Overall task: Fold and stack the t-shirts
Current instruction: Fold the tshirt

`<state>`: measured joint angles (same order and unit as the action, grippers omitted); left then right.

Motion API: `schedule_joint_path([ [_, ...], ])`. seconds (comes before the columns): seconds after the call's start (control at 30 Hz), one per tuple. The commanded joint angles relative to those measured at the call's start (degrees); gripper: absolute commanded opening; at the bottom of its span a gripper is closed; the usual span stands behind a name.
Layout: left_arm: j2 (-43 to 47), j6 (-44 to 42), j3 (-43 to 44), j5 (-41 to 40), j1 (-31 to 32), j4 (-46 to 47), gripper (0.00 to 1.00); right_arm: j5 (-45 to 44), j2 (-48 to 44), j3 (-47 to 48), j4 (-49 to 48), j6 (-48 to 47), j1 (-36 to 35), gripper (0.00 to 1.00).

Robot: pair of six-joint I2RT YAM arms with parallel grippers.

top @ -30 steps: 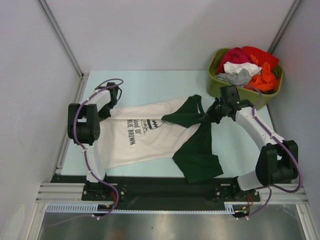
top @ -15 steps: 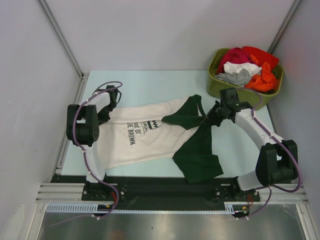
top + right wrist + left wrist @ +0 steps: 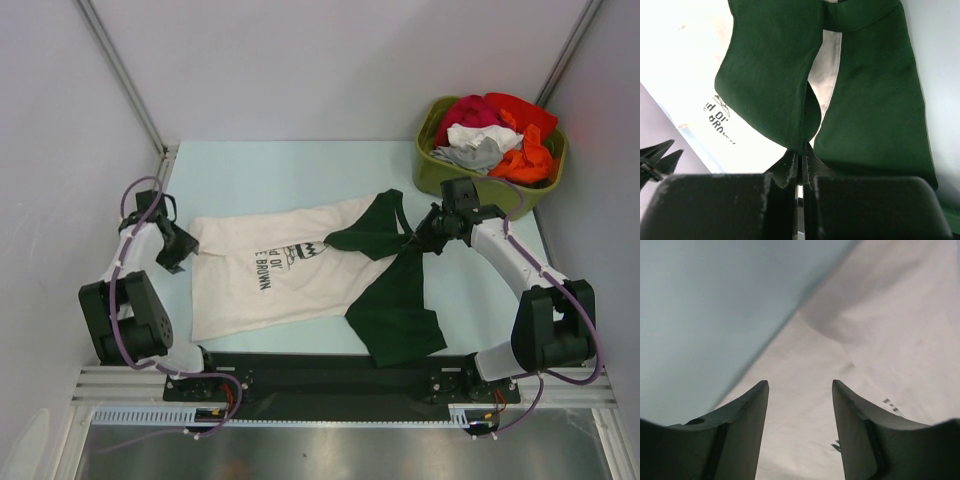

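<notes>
left gripper: jaws apart, empty, over the t-shirt at its cream edge
right gripper: pinched shut on its dark green fold
t-shirt: spread on the table, between the arms
risk: a right-side pull alone could drag and bunch the unpinned cloth

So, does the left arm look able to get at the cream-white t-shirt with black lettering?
Probably yes: the left gripper hangs open at the left edge of that t-shirt, nothing between.
</notes>
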<state>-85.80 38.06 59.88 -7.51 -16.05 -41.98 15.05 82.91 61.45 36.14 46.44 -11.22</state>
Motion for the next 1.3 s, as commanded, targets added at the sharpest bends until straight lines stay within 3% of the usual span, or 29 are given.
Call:
schedule_joint_path([
  [0.0,2.74,6.57,-5.19,18.3,-0.82,12.25,0.6,0.86,-2.05,-0.02,-0.63,-1.43,0.15,0.0],
  [0.07,3.36,9.83,-6.7,23.23,-1.79,16.56,0.65,1.03,-2.14,-0.01,-0.72,-1.7,0.06,0.0],
  [0.23,5.46,16.06,-11.18,25.52,-4.76,22.63,0.69,2.0,-2.14,0.07,-1.33,-2.22,0.06,0.0],
  [0.6,2.57,28.63,-20.23,30.97,-11.45,36.15,0.67,1.92,-2.76,0.86,-0.81,-3.02,0.5,0.0],
  [0.8,-0.15,29.0,-20.94,30.36,-12.68,39.42,0.63,1.83,-2.41,1.57,-0.37,-3.46,0.68,0.0],
  [0.97,-3.23,28.21,-20.5,29.66,-13.48,40.04,0.5,1.74,-2.32,1.39,-0.19,-3.37,0.76,0.0],
  [1.2,-6.22,14.61,-9.27,24.65,-13.48,29.07,0.27,1.83,-2.41,0.95,0.25,-3.28,0.5,0.0],
  [1.27,-6.4,12.75,-8.03,24.65,-13.48,28.18,0.16,1.74,-2.49,0.69,0.42,-3.37,0.41,0.0],
])
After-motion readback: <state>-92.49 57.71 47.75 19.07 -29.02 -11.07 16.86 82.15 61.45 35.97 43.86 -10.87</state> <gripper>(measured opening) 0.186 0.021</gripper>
